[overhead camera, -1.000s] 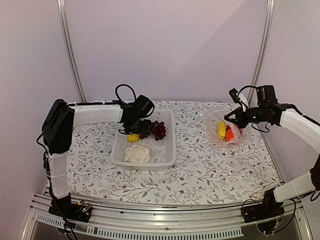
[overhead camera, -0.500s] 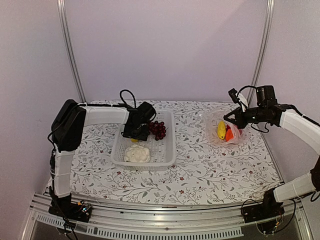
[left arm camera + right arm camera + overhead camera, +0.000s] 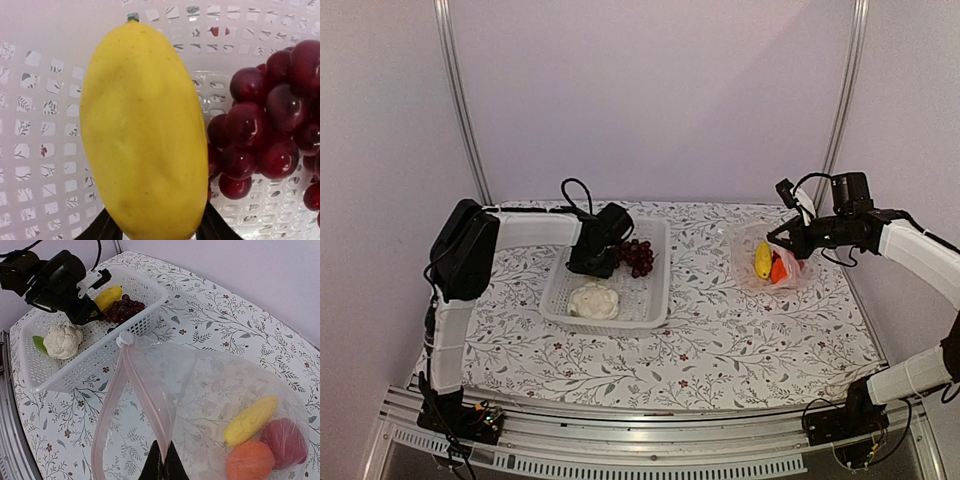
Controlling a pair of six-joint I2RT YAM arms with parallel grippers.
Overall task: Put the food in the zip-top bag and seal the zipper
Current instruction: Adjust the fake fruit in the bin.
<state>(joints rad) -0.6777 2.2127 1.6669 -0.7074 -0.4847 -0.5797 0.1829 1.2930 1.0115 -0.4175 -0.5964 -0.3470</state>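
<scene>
Picking from the basket (image 3: 40,125) is the step I have in hand now. My left fingers (image 3: 100,231) stand on both sides of the yellow piece (image 3: 145,135), down inside the basket. Their tips lie against its flanks, so I read this as a grip on it, though only the tips show, at its near end. The grapes (image 3: 265,125) lie just to the right of these fingers, close against the yellow piece; if they touch it, I cannot tell. The cauliflower (image 3: 593,301) lies on the near side of the fingers, apart from them.

My right fingers (image 3: 152,467) are closed on the mouth edge of the bag (image 3: 210,385), pinching the zipper (image 3: 147,390). They hold the mouth lifted and open toward the basket. Beyond these fingers, deep in the bag, lie a second yellow piece (image 3: 250,419), a red piece (image 3: 286,440) and an orange piece (image 3: 250,462). The bag rests on the surface (image 3: 720,340), well apart from the basket.

By my judgement the task is about half done: three pieces are in, three are in the basket, and the zipper is not yet sealed. The next move calls for a straight lift, so that the yellow piece clears the basket wall and does not drag the grapes. After that comes a carry across to the open mouth, and a release only past the zipper. The piece looks smooth and round and seems to be held near one end, so it may swivel or slip; I would lift slowly.
</scene>
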